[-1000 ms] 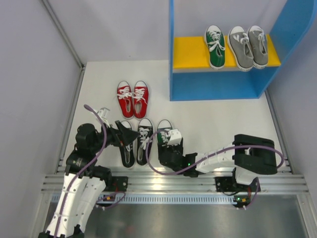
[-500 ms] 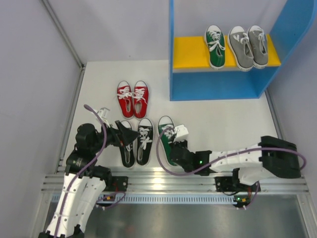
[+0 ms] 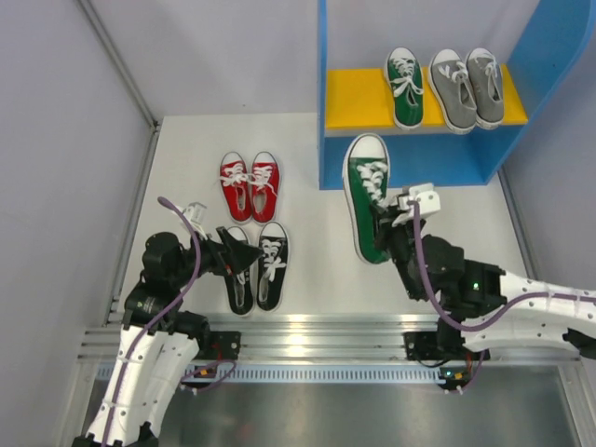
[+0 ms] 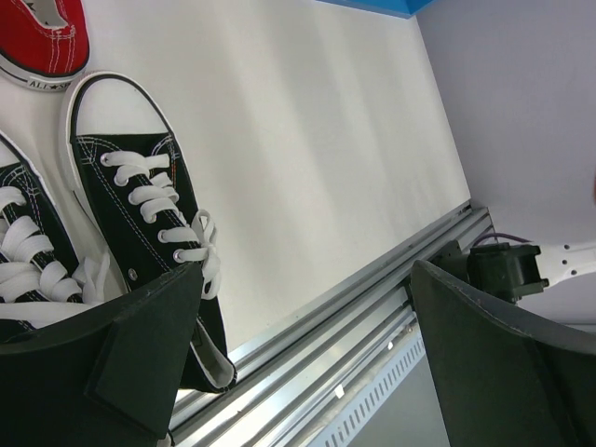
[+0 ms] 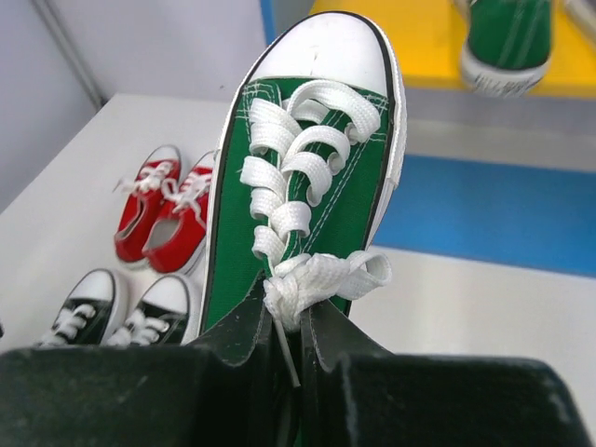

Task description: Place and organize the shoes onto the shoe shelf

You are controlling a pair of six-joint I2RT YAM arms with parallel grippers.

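Overhead view: the right gripper [image 3: 391, 237] is clamped on one green shoe [image 3: 369, 191] at its heel end. The shoe is carried off the white table [image 3: 317, 251], and its toe points at the blue front of the shoe shelf [image 3: 410, 172]. The same view shows the second green shoe [image 3: 405, 88] and the grey pair [image 3: 466, 88] standing side by side on the yellow board [image 3: 358, 98]. The red pair [image 3: 250, 184] and the black pair [image 3: 256, 265] stand on the table to the left, the black nearer the arms. The grey pair barely shows in the right wrist view. The right wrist view confirms the grip. Both fingers [image 5: 233, 340] close against the shoe's opening just behind the lace bow, a detail the arm hides from above. The left gripper [image 3: 233, 253] hovers at the black pair. Only its own wrist view shows the jaws spread wide with nothing between them, one finger [image 4: 140, 345] over the heel of a black shoe [image 4: 140, 209]. The metal rail [image 4: 372, 307] at the table edge runs across the gap.
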